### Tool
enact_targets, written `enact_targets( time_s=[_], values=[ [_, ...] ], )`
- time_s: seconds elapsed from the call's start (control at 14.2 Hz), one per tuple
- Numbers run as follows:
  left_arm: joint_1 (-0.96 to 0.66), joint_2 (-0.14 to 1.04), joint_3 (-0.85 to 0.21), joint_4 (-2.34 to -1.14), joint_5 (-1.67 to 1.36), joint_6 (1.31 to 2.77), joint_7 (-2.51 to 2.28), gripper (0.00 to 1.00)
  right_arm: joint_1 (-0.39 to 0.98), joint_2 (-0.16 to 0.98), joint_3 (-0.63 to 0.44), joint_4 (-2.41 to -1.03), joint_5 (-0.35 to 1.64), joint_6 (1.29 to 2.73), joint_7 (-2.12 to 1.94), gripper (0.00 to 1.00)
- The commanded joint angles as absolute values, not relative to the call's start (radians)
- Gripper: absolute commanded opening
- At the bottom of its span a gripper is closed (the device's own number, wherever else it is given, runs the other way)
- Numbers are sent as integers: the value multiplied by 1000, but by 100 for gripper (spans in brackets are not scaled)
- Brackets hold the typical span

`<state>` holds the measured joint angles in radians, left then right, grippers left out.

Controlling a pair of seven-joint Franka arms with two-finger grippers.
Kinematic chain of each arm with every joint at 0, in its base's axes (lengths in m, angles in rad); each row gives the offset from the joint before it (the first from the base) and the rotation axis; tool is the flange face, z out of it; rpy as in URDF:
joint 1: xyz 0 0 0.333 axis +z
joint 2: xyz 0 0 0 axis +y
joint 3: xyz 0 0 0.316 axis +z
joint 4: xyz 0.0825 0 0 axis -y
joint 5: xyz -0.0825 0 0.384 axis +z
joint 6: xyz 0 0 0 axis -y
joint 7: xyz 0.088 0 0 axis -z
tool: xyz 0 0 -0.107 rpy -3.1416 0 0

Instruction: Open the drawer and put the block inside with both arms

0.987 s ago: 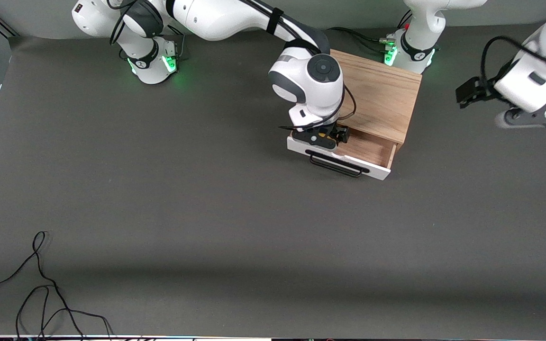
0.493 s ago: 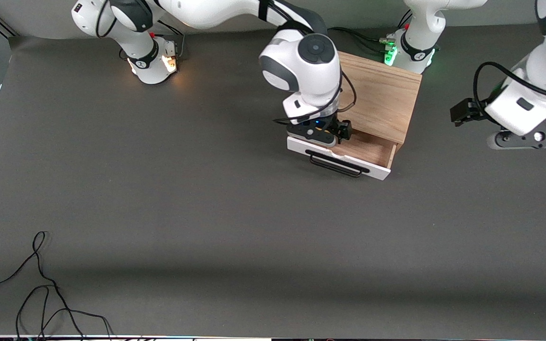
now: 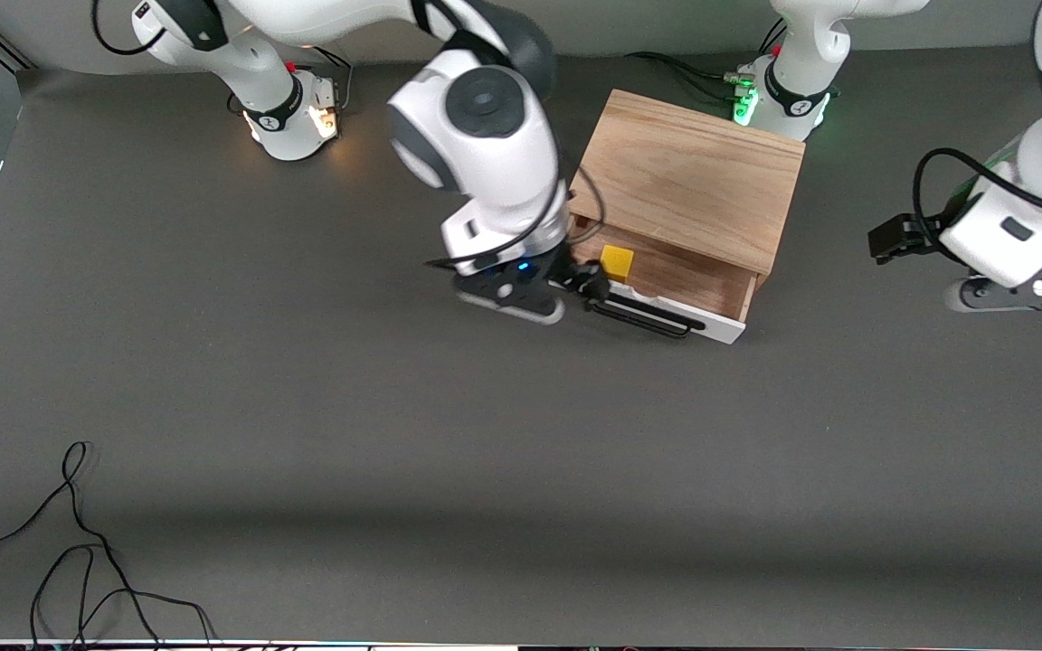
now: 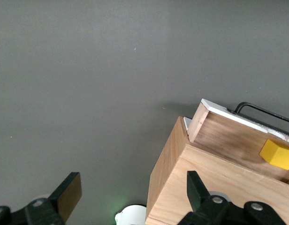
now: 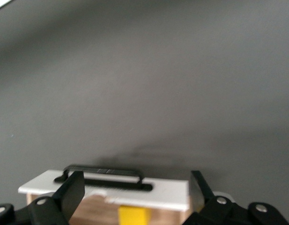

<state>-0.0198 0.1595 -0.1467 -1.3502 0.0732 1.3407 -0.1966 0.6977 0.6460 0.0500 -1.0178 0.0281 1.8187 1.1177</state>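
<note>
- While the light wooden box cabinet (image 3: pixel 693 176) sat where it had a second before, near the left arm's base, its white-fronted drawer (image 3: pixel 670 289) with the long black bar handle (image 3: pixel 643 316) also stayed pulled out toward the front camera, its light wood floor exposed.
- Half a second earlier the white jointed right arm (image 3: pixel 485 145) had stood over that open drawer with its wrist covering the interior; it had since swung off toward its own end of the table and risen.
- That move left the black two-finger right gripper (image 3: pixel 589 287) hanging over the drawer's white front at the corner toward the right arm's end; in the right wrist view the two fingers (image 5: pixel 72 190) stood wide apart with nothing between them.
- At the other end of the table the white left arm (image 3: pixel 1023 226) waited over bare tabletop, well apart from the cabinet, having only shifted slightly. The left gripper (image 4: pixel 133 194) was spread wide and empty too.
- Uncovered by the retreat, the small yellow cube (image 3: pixel 616 261) lay on the drawer floor, resting alone toward the right arm's end and close behind the drawer's white front.
- By my reading, that meant the release had happened and both named steps were done: drawer open, block inside. Nothing of the task looked left but to clear the arms away.
</note>
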Motion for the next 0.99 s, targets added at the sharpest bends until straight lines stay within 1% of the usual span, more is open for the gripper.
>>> enact_targets(
  time_s=[0.0, 0.21, 0.49, 0.63, 0.78, 0.85, 0.92],
  values=[
    [58, 144, -149, -1345, -8, 1368, -204, 100, 583, 575, 57, -1045, 51, 1747, 924, 100],
    [37, 144, -156, -1350, 34, 1344, -230, 100, 447, 516, 48, -1069, 49, 1655, 740, 100],
    [2, 144, -156, -1350, 64, 1333, -250, 100, 263, 385, 48, -1237, 49, 1667, 521, 100],
    [3, 144, -156, -1350, 72, 1336, -247, 100, 195, 338, 38, -1294, 48, 1667, 453, 100],
    [3, 140, -156, -1356, 72, 1351, -247, 100, 161, 322, -21, -1319, 46, 1670, 320, 100],
    [-3, 127, -158, -1374, 72, 1368, -247, 100, 161, 321, -56, -1321, 48, 1672, 264, 100],
    [-11, 108, -156, -1409, 72, 1417, -247, 100, 163, 316, -80, -1322, 46, 1681, 237, 100]
  ],
)
